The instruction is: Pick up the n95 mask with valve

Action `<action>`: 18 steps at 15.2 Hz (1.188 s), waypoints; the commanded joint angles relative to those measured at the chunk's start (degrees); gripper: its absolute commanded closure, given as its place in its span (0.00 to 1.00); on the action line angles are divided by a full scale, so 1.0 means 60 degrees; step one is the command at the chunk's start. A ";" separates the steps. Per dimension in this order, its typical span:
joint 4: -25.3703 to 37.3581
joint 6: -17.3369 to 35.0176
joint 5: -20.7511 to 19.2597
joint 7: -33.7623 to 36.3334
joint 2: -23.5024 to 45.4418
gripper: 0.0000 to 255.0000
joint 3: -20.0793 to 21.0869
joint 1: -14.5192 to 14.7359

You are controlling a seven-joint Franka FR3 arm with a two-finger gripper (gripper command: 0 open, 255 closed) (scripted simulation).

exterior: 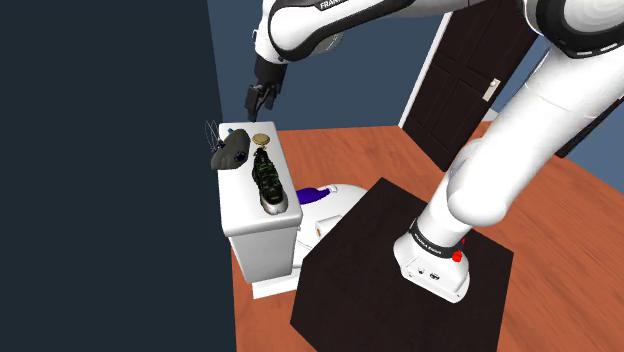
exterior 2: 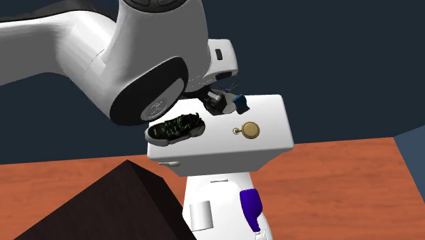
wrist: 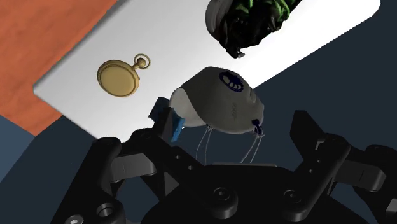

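parted claw [wrist: 207,141] over valved mask [wrist: 222,102]

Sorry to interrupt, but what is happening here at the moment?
The arm's open tool hovers just above the mask, which lies on a white tank lid beside a gold watch and a dark shoe. The mask is not yet gripped.
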 commanded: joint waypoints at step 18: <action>0.2075 0.1930 0.0542 -0.0776 0.3549 0.00 0.0453 0.0438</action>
